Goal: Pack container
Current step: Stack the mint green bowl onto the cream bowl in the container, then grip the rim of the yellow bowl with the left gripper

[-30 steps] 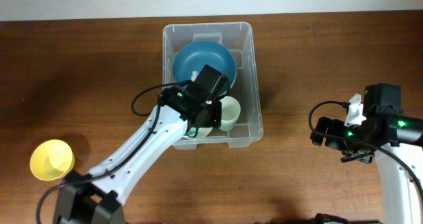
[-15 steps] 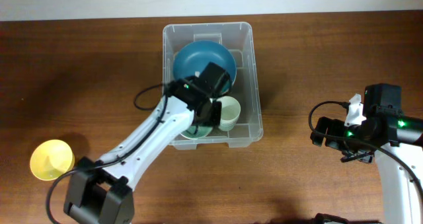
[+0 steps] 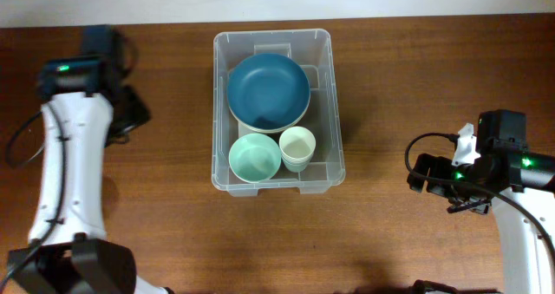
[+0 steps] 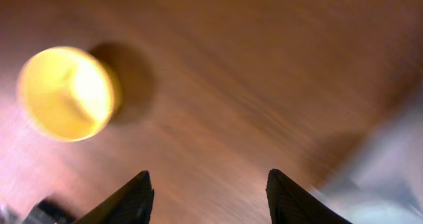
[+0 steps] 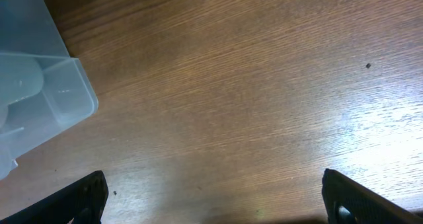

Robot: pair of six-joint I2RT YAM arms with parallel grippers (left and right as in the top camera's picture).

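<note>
On the brown counter (image 3: 416, 68) the container (image 3: 329, 94) sits centre, the teal bowl (image 3: 254, 157) newly dropped inside; the left hand (image 4: 208, 176), released and empty, has swung left toward the yellow bowl (image 4: 66, 92), probably next; the right hand (image 5: 213, 176) waits open

Even light; left-wrist view perhaps motion-blurred.

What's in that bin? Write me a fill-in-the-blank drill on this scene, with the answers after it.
The container holds ___ dishes.
The dark blue bowl is the ___ of them.
The lone bowl out on the table is ___ in colour.
The right pincer, open, holds ___.
Missing words: three; largest; yellow; nothing.
</note>
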